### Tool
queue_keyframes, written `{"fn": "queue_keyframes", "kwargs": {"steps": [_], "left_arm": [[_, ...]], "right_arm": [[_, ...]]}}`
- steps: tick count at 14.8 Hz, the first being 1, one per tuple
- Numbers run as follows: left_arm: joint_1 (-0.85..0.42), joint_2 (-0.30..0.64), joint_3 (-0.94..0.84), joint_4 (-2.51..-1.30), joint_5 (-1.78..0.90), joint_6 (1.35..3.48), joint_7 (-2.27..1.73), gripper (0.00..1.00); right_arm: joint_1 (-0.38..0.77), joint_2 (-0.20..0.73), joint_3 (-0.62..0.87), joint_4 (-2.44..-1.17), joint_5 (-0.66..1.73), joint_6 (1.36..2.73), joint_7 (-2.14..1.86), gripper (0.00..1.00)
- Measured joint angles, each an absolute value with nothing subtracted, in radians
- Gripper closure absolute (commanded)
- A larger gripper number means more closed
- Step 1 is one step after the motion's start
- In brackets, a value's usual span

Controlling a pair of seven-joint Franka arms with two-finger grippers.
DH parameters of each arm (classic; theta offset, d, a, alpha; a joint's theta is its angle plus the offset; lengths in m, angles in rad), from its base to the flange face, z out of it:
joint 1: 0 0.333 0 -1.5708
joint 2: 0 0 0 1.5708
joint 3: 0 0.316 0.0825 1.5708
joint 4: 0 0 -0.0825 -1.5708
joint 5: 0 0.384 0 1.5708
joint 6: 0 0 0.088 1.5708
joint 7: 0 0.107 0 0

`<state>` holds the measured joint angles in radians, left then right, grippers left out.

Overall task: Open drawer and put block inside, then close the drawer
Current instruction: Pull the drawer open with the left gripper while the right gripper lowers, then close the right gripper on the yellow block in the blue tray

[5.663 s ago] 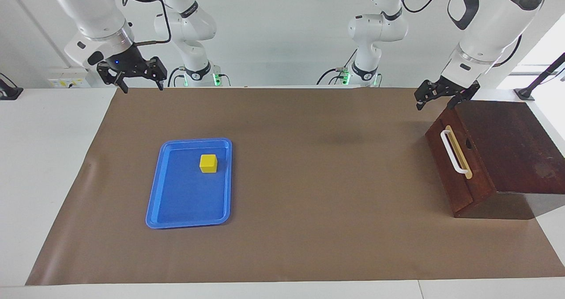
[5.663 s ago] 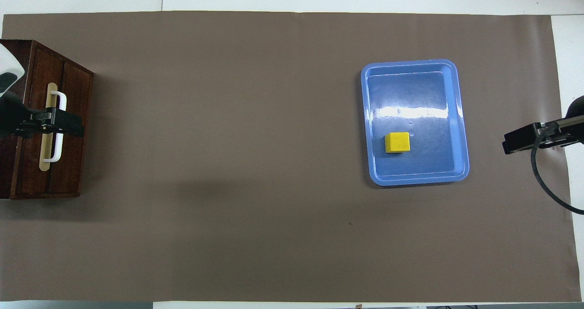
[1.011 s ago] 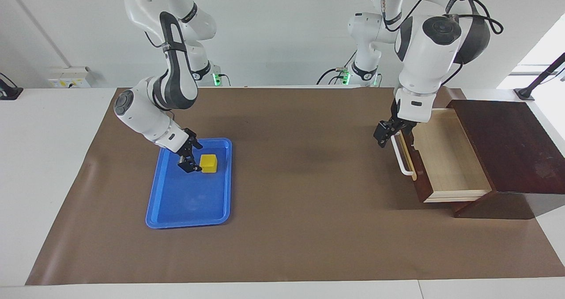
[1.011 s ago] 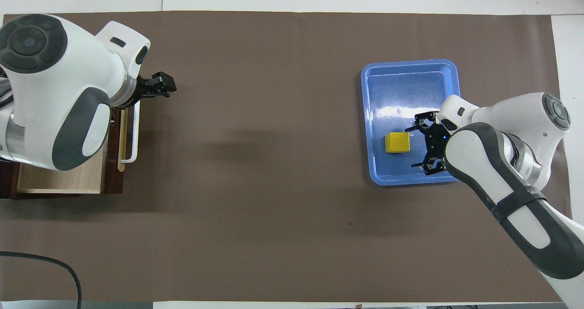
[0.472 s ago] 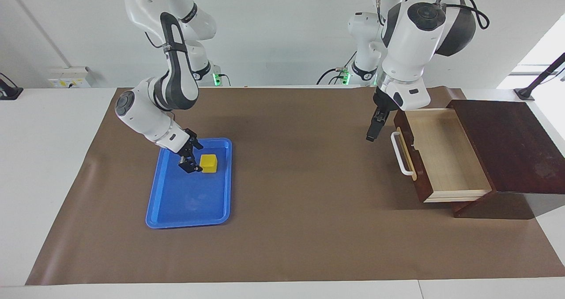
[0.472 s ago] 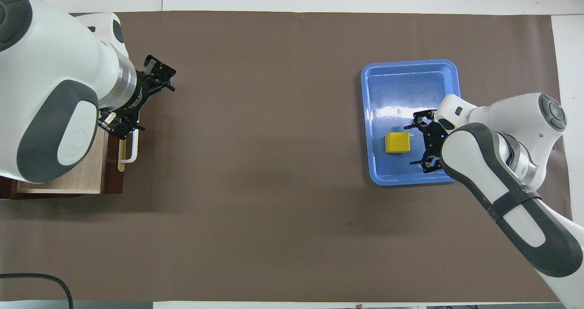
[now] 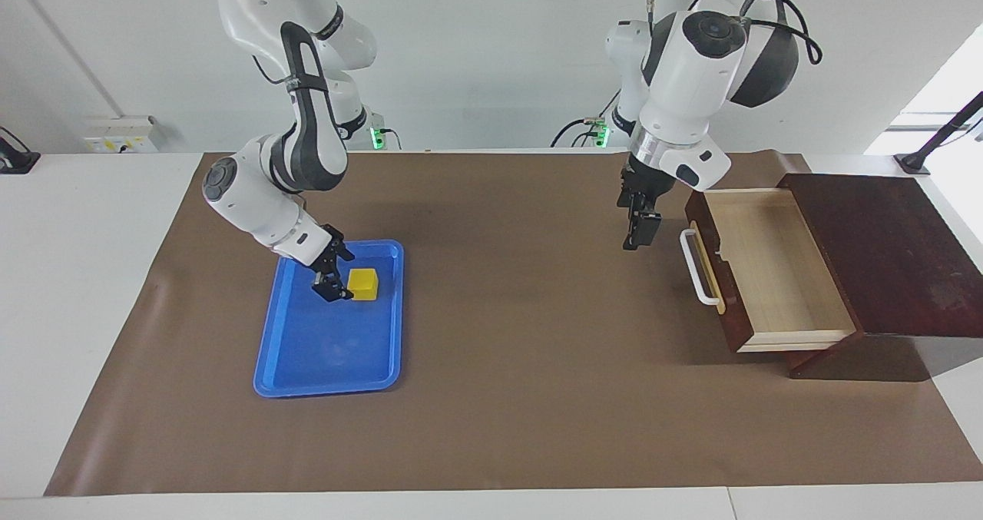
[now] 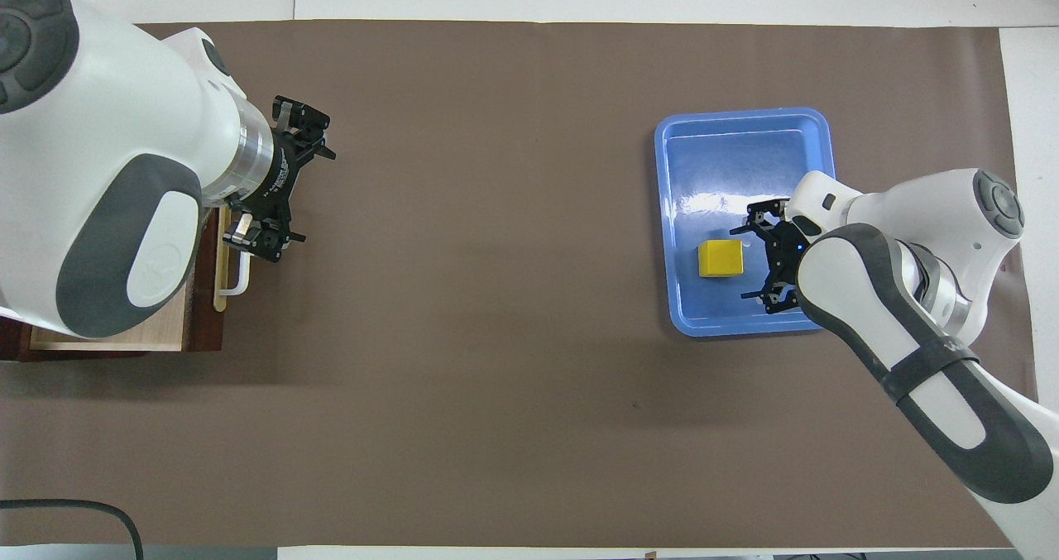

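Right gripper (image 7: 332, 283) low in blue tray (image 7: 303, 366), jaws apart, just beside block (image 7: 363, 284); block not yet gripped, resting in tray toward right arm's end of table. Left gripper (image 7: 639, 226) empty, jaws apart, raised over mat in front of drawer (image 7: 776, 274), clear of white handle (image 7: 697, 268). Drawer pulled out, pale interior bare. Step in hand: pick of block, 1 of 2 steps left. Next: straddle block, close, lift, carry to drawer.

Facing view: shot from high across the table (image 7: 92, 289), toward the robots. Overhead view: shot from above the robots' end, steeply down and forward. Both distant, half a turn apart, sharing the mat (image 8: 496, 337).
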<state>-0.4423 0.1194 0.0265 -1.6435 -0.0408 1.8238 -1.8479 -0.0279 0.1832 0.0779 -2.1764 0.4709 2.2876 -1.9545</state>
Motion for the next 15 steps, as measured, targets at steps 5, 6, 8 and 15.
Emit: {"fn": "queue_keyframes", "kwargs": {"steps": [5,6,8,15], "left_arm": [[-0.484,0.145,0.026,-1.664,-0.041,1.842,-1.911,0.0],[-0.489,0.146,0.027,-1.665,-0.041,1.846,-1.922,0.0],[-0.496,0.146,0.026,-1.665,-0.041,1.85,-1.95,0.0],[-0.522,0.152,0.027,-1.671,-0.041,1.859,-2.002,0.0]], "right_arm": [[-0.018,0.186,0.079,-2.189,0.474,2.302,-1.955,0.0],[-0.017,0.186,0.079,-2.189,0.475,2.302,-1.955,0.0],[-0.013,0.186,0.079,-2.189,0.48,2.302,-1.955,0.2],[-0.007,0.186,0.079,-2.189,0.488,2.317,-1.955,1.0]]}}
